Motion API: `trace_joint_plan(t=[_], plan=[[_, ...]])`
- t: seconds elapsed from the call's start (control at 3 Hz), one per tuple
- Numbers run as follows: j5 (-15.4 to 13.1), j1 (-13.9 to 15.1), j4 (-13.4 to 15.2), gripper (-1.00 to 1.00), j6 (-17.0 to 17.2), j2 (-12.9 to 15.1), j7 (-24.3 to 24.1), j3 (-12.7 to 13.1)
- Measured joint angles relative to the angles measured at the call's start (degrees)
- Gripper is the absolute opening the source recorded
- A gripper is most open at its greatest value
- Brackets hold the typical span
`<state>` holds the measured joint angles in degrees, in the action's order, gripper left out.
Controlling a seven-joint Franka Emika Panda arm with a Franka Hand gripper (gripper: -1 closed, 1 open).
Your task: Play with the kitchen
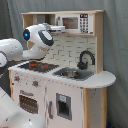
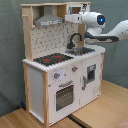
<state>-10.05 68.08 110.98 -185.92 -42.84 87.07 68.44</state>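
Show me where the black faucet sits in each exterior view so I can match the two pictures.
First exterior view: the black faucet stands right of centre, behind the sink, to the right of the stove.
Second exterior view: the faucet is at centre, above the sink, to the right of the stove.
Shared landmark: the red-ring stove, on the faucet's left in both exterior views.

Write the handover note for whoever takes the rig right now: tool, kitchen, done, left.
Tool: up at the upper cabinets, beside the grey hood; nothing seen held.
Kitchen: upright; oven door shut, black faucet over the sink, red-ring stove bare.
Done: no visible change to the kitchen.
Left: probably work the cabinet area; approach slowly.
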Motion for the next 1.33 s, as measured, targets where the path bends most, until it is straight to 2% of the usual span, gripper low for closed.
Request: trace_joint_plan(t=[0.33, 0.67, 1.33], plan=[[0.0, 0.02, -0.04, -1.0, 0.0, 0.0, -0.06, 0.04], [0.0, 0.28, -0.51, -1.0, 0.02, 0.01, -0.54, 0.33], [0.05, -8.16, 5.1, -1.0, -0.93, 0.54, -0.6, -5.96]])
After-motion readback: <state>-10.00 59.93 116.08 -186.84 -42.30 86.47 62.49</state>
